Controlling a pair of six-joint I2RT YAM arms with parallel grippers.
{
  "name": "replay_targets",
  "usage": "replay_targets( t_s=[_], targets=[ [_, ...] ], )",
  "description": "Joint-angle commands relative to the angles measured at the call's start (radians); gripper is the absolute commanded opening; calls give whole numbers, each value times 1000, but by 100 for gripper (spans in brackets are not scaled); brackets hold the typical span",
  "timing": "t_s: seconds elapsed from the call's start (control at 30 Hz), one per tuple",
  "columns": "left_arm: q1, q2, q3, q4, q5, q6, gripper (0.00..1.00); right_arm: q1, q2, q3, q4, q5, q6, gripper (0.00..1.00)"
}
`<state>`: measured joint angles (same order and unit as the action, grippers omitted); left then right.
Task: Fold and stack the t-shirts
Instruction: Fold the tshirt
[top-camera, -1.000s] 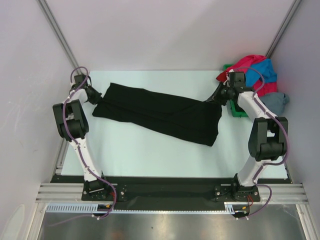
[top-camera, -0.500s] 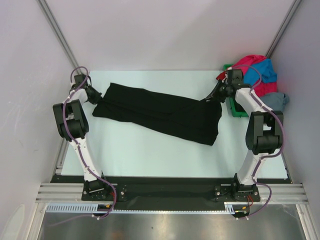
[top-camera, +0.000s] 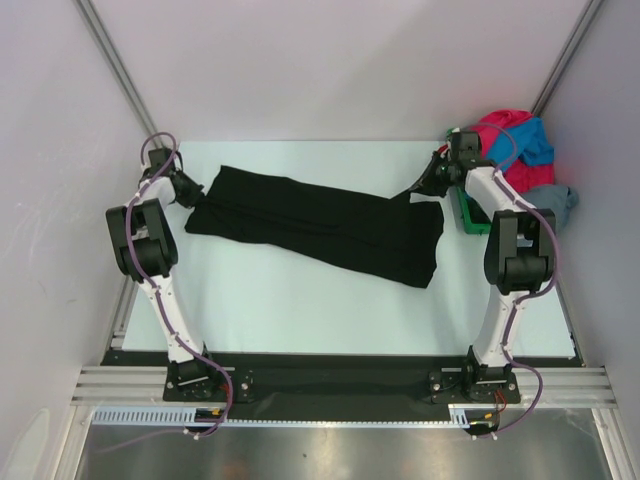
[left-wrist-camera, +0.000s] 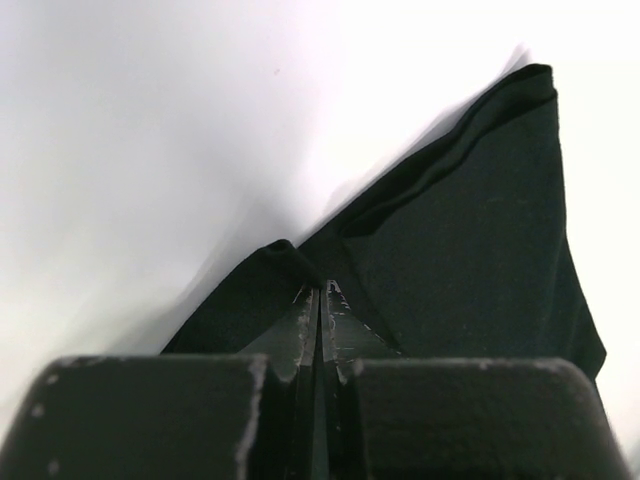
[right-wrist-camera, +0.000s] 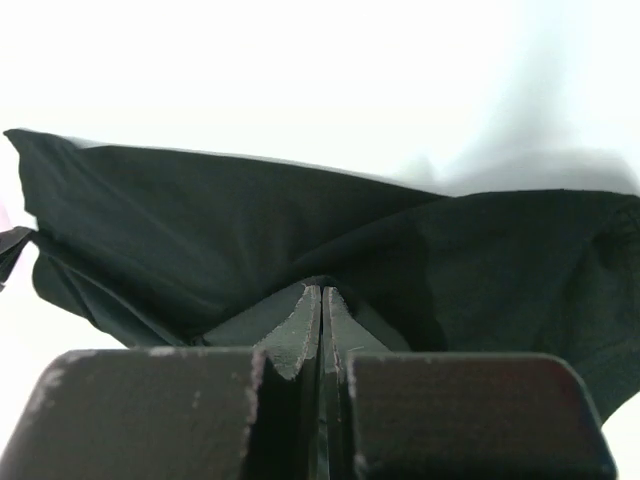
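The black t-shirt (top-camera: 320, 228) lies stretched across the table from left to right. My left gripper (top-camera: 197, 197) is shut on its left end, which shows as pinched black cloth in the left wrist view (left-wrist-camera: 460, 240). My right gripper (top-camera: 417, 190) is shut on its right end and holds that corner lifted off the table; the cloth fills the right wrist view (right-wrist-camera: 250, 240). The red-pink t-shirt (top-camera: 495, 128), the bright blue t-shirt (top-camera: 535, 143) and the grey t-shirt (top-camera: 555, 203) sit heaped at the back right.
A green bin (top-camera: 466, 214) stands at the right edge under the heap of shirts. Pale walls close in the table on the left, back and right. The arm bases sit on a black rail (top-camera: 330, 375) at the near edge.
My right gripper has pulled the shirt's right end farther back and a little lower. The left gripper has stayed put.
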<state>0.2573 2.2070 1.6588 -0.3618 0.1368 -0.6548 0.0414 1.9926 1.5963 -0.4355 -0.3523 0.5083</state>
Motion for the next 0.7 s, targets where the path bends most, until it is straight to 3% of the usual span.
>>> replay_targets(
  t_s=[0.0,0.17,0.2,0.33,0.4,0.43,0.47,0.5,0.67],
  targets=[
    [-3,5,48,23,0,6,5,-11,37,65,20,15,1,0],
    [-1,5,56,27,-5,24,18,-11,77,94,20,21,-5,0],
    [-1,3,58,27,-3,32,26,-15,86,103,18,24,-13,1],
    [-3,-10,99,-21,-20,86,41,-20,129,232,-110,129,-83,21],
    [0,-90,93,-31,-67,135,49,-12,104,260,-169,227,-128,41],
    [0,-121,63,-32,-106,148,52,-3,83,254,-195,254,-152,45],
    [0,-150,50,-32,-121,179,55,0,22,210,-201,277,-154,48],
    [0,-218,11,-35,-131,185,69,6,-13,170,-197,295,-154,56],
    [19,-392,-207,18,-65,172,72,72,-259,-187,-117,201,-119,68]
  ],
)
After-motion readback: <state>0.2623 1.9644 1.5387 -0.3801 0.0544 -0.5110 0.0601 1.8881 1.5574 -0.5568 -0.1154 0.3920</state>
